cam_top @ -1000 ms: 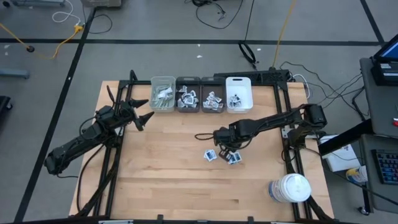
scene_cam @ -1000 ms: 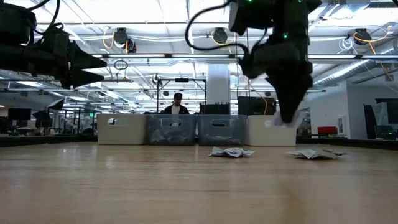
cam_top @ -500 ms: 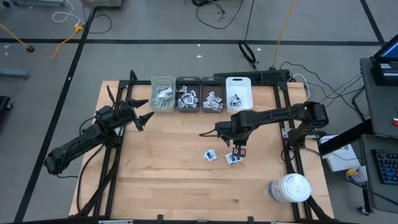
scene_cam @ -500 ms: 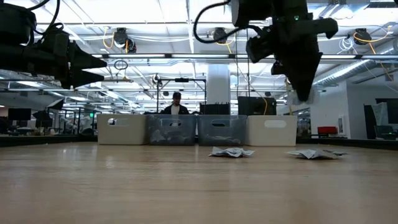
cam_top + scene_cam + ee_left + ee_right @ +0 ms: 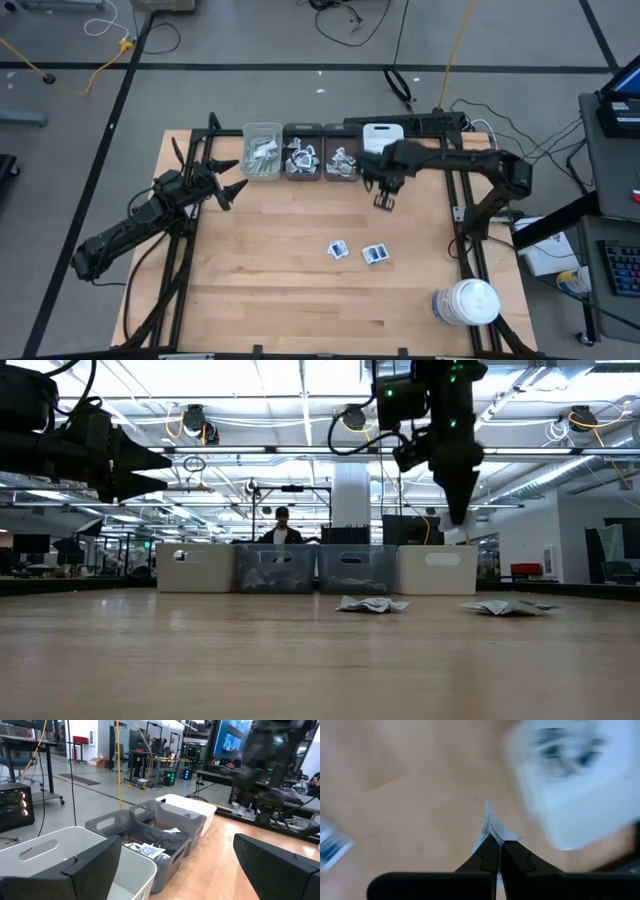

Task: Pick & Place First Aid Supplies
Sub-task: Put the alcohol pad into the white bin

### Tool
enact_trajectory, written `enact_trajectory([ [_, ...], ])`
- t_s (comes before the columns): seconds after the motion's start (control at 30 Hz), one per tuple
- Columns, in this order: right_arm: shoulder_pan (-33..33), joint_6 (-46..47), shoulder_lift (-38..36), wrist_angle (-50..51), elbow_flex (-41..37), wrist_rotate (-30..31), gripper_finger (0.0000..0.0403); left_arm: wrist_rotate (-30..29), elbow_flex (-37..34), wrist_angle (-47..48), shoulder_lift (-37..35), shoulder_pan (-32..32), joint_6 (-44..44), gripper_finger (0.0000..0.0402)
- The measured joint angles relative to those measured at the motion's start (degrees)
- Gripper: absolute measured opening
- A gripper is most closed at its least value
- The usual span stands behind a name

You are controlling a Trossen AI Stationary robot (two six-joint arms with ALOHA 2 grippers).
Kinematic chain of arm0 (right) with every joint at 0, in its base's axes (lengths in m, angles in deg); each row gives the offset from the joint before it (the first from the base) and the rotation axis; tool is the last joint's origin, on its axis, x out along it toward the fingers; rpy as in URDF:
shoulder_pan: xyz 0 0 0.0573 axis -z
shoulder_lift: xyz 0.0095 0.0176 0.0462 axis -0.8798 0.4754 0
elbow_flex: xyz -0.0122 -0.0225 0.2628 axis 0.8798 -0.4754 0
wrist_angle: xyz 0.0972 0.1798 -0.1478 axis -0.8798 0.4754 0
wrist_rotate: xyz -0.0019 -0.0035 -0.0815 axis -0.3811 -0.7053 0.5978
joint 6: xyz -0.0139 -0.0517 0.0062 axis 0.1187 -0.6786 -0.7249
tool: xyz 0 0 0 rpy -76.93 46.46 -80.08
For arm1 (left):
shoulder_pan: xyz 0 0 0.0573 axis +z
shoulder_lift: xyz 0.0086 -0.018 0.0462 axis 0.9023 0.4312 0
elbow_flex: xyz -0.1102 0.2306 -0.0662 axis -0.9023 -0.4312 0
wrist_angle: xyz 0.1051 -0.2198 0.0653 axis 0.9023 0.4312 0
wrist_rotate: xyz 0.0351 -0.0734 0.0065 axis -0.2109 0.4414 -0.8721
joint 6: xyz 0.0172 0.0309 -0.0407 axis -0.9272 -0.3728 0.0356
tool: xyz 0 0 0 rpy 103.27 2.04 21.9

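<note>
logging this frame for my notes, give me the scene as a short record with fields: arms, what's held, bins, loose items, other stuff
right gripper: shut on a sachet, raised above the table just in front of the white bin
left gripper: open, holding nothing, waiting at the table's left side
bins: four in a row at the far edge; sachets visible inside the grey bin
loose sachets: two lying on the table
jar: large white one with a lid at the near right corner

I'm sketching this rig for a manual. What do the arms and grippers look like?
Both arms are dark, slender and jointed, with black cables looping off the right one. The left gripper and right gripper each have two dark, tapering, pointed fingers. Green lights glow on the right arm's wrist.
</note>
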Motion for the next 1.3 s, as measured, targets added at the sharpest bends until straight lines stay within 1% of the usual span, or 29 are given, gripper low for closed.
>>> enact_trajectory([
  [0.07, 3.7, 0.0, -0.1, -1.8, 0.0, 2.2, 0.0001, 0.0, 0.0, 0.0, 0.0, 0.0, 0.0, 0.0392],
  [0.13, 7.1, -0.4, 0.0, -4.7, 0.0, 2.5, 0.0000, 0.0, 0.0, 0.0, 0.0, 0.0, 0.0, 0.0392],
  [0.27, 13.5, -4.2, 0.0, -12.8, 0.0, 3.9, 0.0000, 0.0, 0.0, 0.0, 0.0, 0.0, 0.0, 0.0392],
  [0.37, 17.5, -7.0, 0.0, -18.5, 0.0, 5.5, 0.0000, 0.0, 0.0, 0.0, 0.0, 0.0, 0.0, 0.0392],
  [0.43, 19.9, -9.0, 0.0, -20.8, 0.0, 5.6, 0.0000, 0.0, 0.0, 0.0, 0.0, 0.0, 0.0, 0.0392],
  [0.53, 22.8, -9.4, 0.3, -23.7, 0.0, 5.6, 0.0000, 0.0, 0.0, 0.0, 0.0, 0.0, 0.0, 0.0392],
  [0.7, 24.9, -5.9, 3.2, -25.0, 0.0, 5.5, 0.0000, 0.0, 0.0, 0.0, 0.0, 0.0, 0.0, 0.0392],
  [0.9, 25.5, -4.1, 10.4, -28.3, -0.1, 5.4, 0.0000, 0.0, 0.0, 0.0, 0.0, 0.0, 0.0, 0.0392],
  [1.03, 25.8, -2.3, 13.6, -28.6, -0.1, 5.2, 0.0004, 0.0, 0.0, 0.0, 0.0, 0.0, 0.0, 0.0392],
  [1.1, 25.9, -1.3, 14.0, -28.2, -0.1, 4.5, 0.0015, 0.0, 0.0, 0.0, 0.0, 0.0, 0.0, 0.0392],
  [1.17, 25.9, -0.6, 13.9, -28.2, -0.1, 2.4, 0.0035, 0.0, 0.0, 0.0, 0.0, 0.0, 0.0, 0.0392],
  [1.23, 25.8, 0.4, 14.0, -28.0, -0.1, 0.7, 0.0063, 0.0, 0.0, 0.0, 0.0, 0.0, 0.0, 0.0392],
  [1.3, 25.7, 1.7, 13.6, -27.4, -0.1, 0.7, 0.0097, 0.0, 0.0, 0.0, 0.0, 0.0, 0.0, 0.0392],
])
